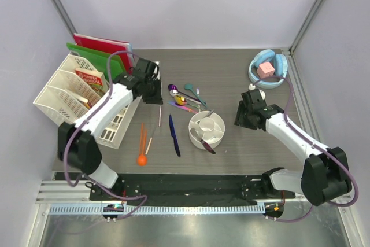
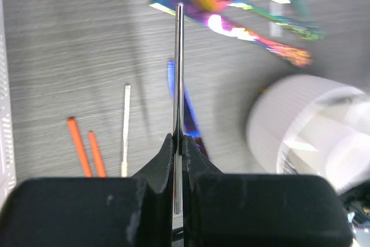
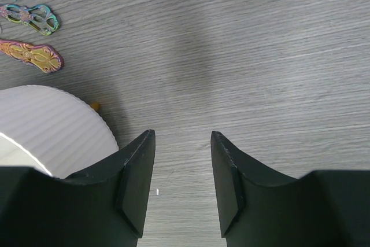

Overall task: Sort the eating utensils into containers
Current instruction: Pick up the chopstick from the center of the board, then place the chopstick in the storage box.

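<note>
My left gripper is shut on a thin silver chopstick, which sticks out straight ahead of the fingers. From above, that gripper hangs left of a cluster of purple, teal, gold and iridescent utensils. Below it lie a dark blue knife, orange chopsticks, an orange spoon and a pale stick. The white divided cup holds a dark utensil. My right gripper stands open and empty over bare table, just right of the cup.
A white lattice rack with books stands at the left, with red and green folders behind it. A light blue bowl holding a pink cube sits at the back right. Grey walls close in the table.
</note>
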